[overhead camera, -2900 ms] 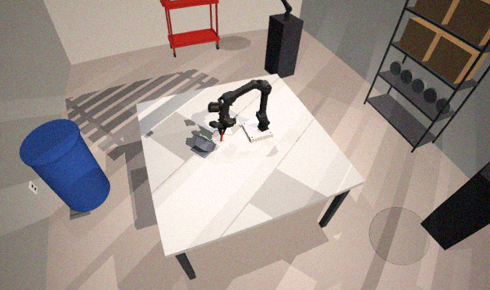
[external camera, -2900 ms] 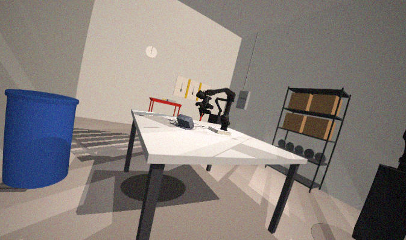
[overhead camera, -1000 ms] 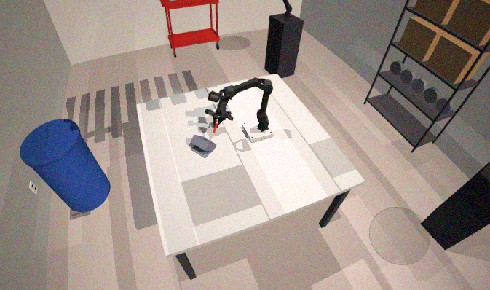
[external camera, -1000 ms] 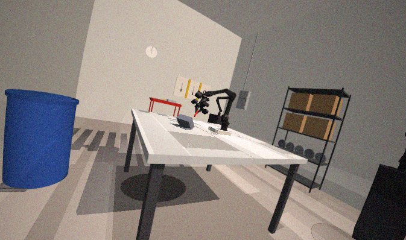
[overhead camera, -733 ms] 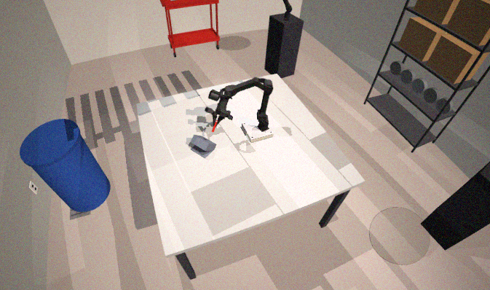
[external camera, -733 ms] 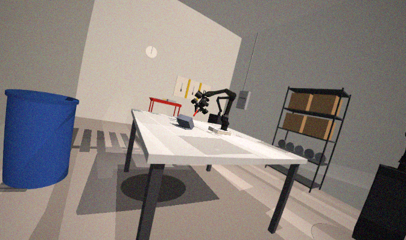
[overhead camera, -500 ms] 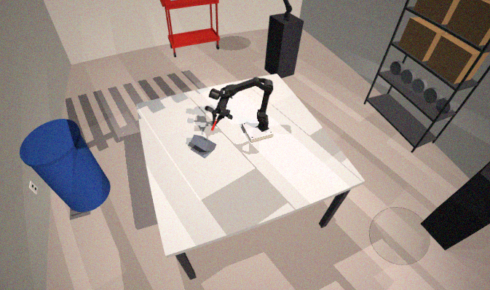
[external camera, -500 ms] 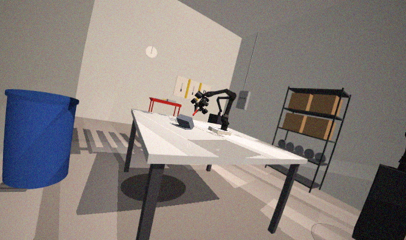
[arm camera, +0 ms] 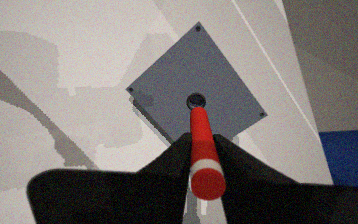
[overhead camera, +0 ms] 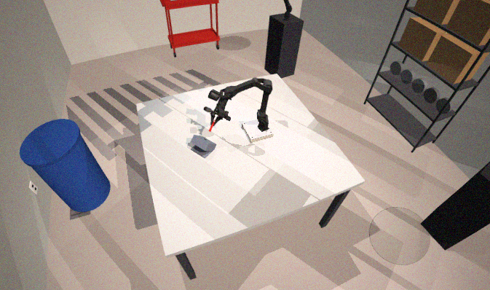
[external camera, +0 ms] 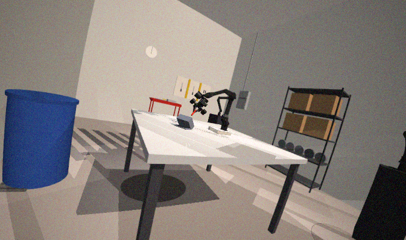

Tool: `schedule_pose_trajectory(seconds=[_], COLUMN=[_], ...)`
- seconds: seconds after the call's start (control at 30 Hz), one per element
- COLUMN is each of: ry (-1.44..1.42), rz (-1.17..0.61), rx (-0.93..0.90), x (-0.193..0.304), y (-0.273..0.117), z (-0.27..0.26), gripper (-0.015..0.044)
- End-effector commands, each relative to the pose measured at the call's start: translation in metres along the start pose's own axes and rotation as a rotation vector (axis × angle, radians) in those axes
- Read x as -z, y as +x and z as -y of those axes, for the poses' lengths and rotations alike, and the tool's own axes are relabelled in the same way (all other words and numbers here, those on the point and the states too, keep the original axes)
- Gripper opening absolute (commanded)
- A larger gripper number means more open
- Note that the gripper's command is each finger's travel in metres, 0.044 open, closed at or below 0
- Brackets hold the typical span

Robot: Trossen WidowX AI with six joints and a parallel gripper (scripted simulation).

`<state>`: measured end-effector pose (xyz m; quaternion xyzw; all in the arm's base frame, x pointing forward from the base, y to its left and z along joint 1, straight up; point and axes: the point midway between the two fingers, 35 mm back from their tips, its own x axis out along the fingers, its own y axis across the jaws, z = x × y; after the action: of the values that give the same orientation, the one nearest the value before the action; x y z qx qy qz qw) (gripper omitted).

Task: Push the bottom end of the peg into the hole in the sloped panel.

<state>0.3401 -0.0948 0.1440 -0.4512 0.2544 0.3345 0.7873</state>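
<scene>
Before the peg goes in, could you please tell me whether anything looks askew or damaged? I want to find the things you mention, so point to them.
Nothing stands out: the gripper (overhead camera: 214,122) (external camera: 195,110) (arm camera: 201,140) holds the red peg (overhead camera: 212,126) (external camera: 193,113) (arm camera: 202,130) aslant, plausibly to suit the sloped panel (overhead camera: 202,145) (external camera: 185,121) (arm camera: 172,75), which shows no visible damage.

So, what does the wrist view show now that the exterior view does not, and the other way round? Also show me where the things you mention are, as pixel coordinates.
Only the wrist view: the round hole (arm camera: 196,101) in the panel's face, and the pale band (arm camera: 205,166) around the peg.

Only the exterior view: the wall clock (external camera: 151,52), the red cart (external camera: 166,101) and the storage rack (external camera: 315,114).

Both: the gripper (external camera: 195,111) (arm camera: 201,140) shut on the red peg (external camera: 193,112) (arm camera: 201,130), the sloped panel (external camera: 185,122) (arm camera: 200,65) and the blue bin (external camera: 38,138) (arm camera: 352,157).
</scene>
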Motion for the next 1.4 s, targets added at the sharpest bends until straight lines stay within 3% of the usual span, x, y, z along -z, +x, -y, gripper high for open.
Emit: schedule_pose_trajectory(seconds=[0.0,1.37], ry=[0.021,0.034], rz=[0.003,0.013], rx=[-0.009,0.028], x=[0.004,0.008], y=[0.009,0.048], z=[-0.004,0.000], gripper=[0.0000,0.0000])
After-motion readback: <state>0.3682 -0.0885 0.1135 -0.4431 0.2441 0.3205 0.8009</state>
